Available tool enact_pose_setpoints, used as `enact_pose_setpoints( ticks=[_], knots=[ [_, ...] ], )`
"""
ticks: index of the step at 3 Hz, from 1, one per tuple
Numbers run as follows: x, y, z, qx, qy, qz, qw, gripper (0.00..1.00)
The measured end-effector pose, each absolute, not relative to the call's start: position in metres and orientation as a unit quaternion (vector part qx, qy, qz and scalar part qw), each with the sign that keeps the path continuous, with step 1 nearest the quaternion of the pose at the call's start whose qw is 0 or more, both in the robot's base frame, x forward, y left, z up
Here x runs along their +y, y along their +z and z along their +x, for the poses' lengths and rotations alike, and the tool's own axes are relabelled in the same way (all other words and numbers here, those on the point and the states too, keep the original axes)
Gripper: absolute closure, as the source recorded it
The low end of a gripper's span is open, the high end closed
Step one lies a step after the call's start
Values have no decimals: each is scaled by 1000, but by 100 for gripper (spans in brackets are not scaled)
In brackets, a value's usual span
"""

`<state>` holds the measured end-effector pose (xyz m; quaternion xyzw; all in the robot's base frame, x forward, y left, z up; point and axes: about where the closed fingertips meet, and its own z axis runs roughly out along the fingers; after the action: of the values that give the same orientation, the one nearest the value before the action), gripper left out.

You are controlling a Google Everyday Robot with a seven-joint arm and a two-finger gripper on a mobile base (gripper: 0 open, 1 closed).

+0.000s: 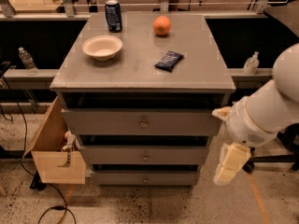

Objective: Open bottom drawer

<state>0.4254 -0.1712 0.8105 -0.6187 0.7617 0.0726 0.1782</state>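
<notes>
Gripper point(226, 166): camera view; you find it at 4 o'clock in the frame, hanging off the white arm point(268, 111), pointing down.
Gripper state: you cannot tell from this view; it holds nothing you can see.
Bottom drawer point(117, 177): lowest front of the grey cabinet point(140, 76), at 6 o'clock; small knob point(145, 178) at centre.
Gap: gripper sits at the drawer's 3 o'clock, just past the cabinet's right edge, not touching it.
Cabinet top: you see a bowl point(102, 46) at 10 o'clock, can point(113, 15) at 11, orange point(162, 25) at 1, dark packet point(169, 60) near centre.
Cardboard box point(56, 153): at the cabinet's 8 o'clock, against its side.
</notes>
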Motion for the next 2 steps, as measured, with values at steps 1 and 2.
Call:
enact_pose_setpoints(
  ticks=[1,2],
  knots=[
    [-150,742,415,754,124,-623,167,0],
    [-131,681,402,749,164,-626,139,0]
  ],
)
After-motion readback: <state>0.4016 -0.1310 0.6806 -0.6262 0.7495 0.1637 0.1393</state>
